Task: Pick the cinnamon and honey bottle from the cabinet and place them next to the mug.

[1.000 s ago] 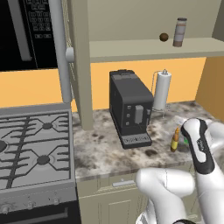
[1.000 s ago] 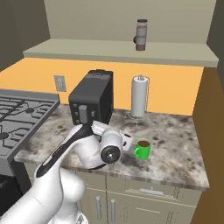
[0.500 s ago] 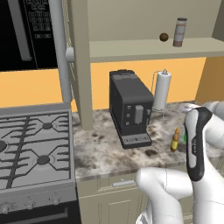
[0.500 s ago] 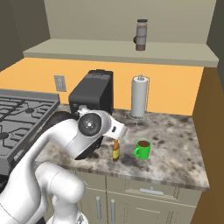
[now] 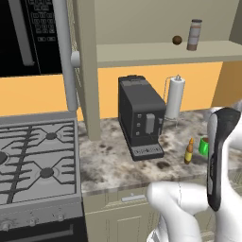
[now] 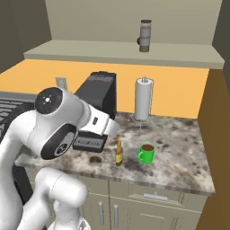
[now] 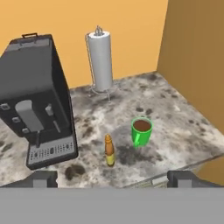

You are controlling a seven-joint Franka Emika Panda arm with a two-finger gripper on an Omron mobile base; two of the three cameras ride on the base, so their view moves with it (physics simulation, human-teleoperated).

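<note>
— What sits nearest on the bench?
— The honey bottle point(image 7: 109, 151) stands upright near the front edge, just beside the mug point(image 7: 141, 131) but apart from it. The gripper point(image 7: 112, 178) hangs above that edge, jaws wide with nothing between them.
— And farther back?
— The coffee machine point(image 6: 96, 105) and paper towel roll point(image 6: 142, 99) stand by the back wall.
— The cinnamon?
— The cinnamon point(image 5: 193, 34) is on the cabinet point(image 5: 165, 51) shelf; both base views show a small brown ball point(image 5: 177, 40) near it.
</note>
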